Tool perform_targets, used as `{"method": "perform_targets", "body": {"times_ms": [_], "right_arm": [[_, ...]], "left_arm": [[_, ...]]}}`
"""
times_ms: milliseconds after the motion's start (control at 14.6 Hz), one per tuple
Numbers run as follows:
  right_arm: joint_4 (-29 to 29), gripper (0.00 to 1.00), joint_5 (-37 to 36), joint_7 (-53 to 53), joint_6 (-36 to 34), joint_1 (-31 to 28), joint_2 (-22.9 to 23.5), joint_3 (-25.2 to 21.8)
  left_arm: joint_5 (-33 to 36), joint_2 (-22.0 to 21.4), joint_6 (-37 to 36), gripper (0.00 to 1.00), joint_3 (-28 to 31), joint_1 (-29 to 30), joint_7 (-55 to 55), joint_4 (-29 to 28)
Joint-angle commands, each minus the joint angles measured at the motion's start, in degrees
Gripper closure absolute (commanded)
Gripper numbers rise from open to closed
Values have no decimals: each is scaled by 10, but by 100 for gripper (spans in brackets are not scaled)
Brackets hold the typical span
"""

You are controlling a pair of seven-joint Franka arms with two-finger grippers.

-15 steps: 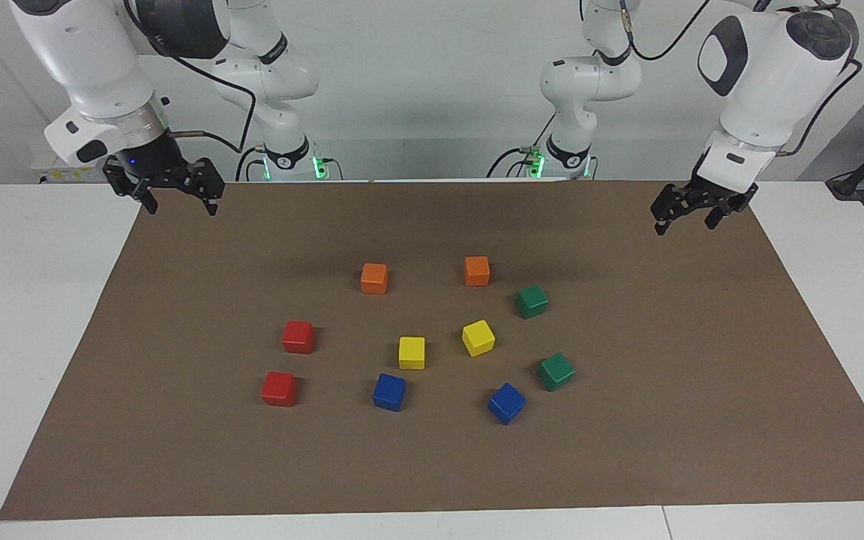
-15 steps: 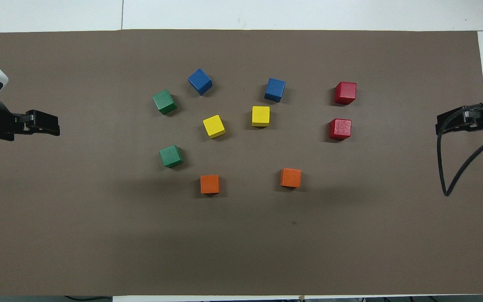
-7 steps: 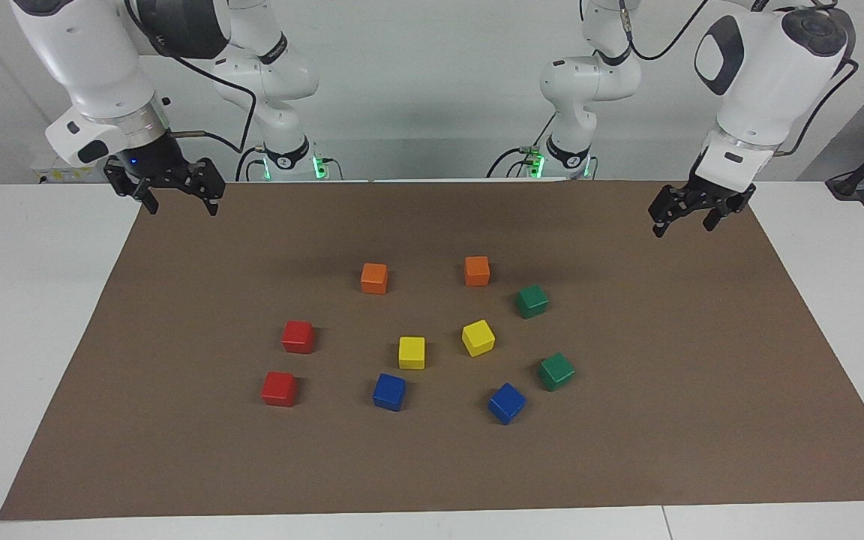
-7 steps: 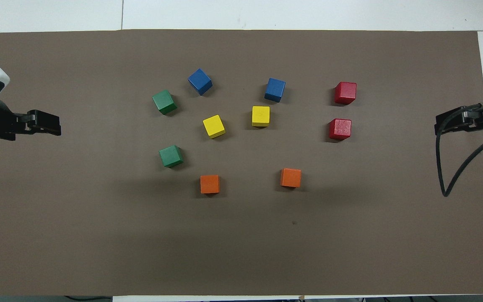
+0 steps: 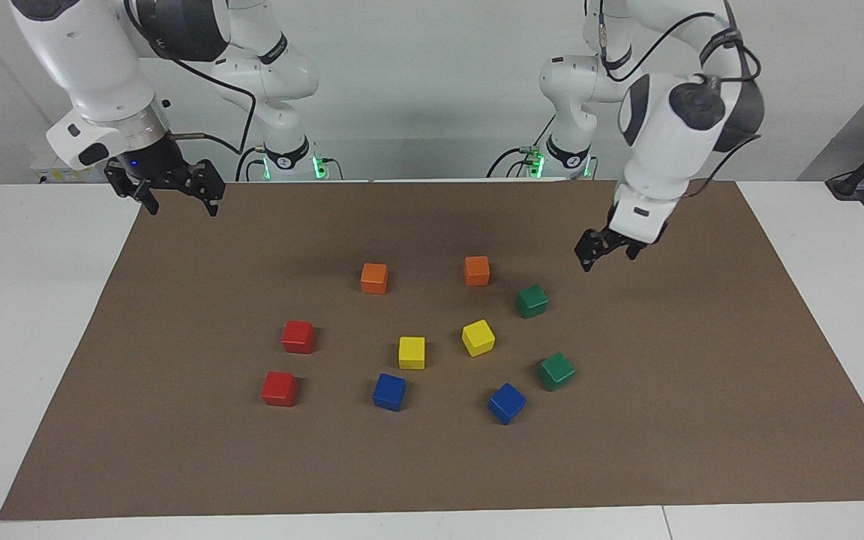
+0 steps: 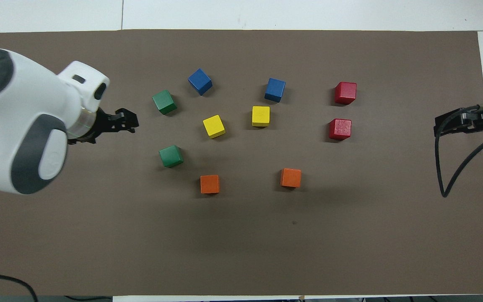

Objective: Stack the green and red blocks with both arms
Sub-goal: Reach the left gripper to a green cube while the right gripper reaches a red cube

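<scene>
Two green blocks lie on the brown mat, one nearer to the robots [image 5: 532, 301] [image 6: 171, 156] and one farther [image 5: 556, 371] [image 6: 164, 102]. Two red blocks [image 5: 298, 337] [image 5: 279, 388] lie toward the right arm's end; in the overhead view they show too [image 6: 340, 128] [image 6: 345, 92]. My left gripper [image 5: 606, 251] [image 6: 126, 123] is open and empty, in the air over bare mat beside the green blocks. My right gripper [image 5: 173, 191] [image 6: 447, 123] is open and empty, waiting over the mat's edge at its own end.
Two orange cubes [image 5: 374, 278] [image 5: 477, 271], two yellow cubes [image 5: 412, 352] [image 5: 478, 337] and two blue cubes [image 5: 389, 391] [image 5: 506, 403] lie between the red and green blocks. The brown mat [image 5: 702, 375] covers the white table.
My left arm has swung in from the mat's edge toward the green blocks and lowered its gripper. The right arm and all the cubes have stayed put.
</scene>
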Motion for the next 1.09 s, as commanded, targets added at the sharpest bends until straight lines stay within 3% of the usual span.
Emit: {"method": "perform_targets", "body": {"times_ms": [0,205,547,753,1026], "right_arm": [[-131,0,-5,81,123,36,-33,9],[-165,0,-6,181,207,73,26,9],[-166,0,13,201,306,81,103,9],[-178,0,14,201,369,80,137,9],[-181,0,18,204,402,82,169,9]], "left_arm": [[-5,4,91,0,8,-35,-49,-71],[-3,53,131,0,10,-65,-81,-69],[29,98,170,0,11,-79,-121,-68],[46,103,178,0,10,-75,-114,-72],[46,99,186,0,8,-78,-125,-89]]}}
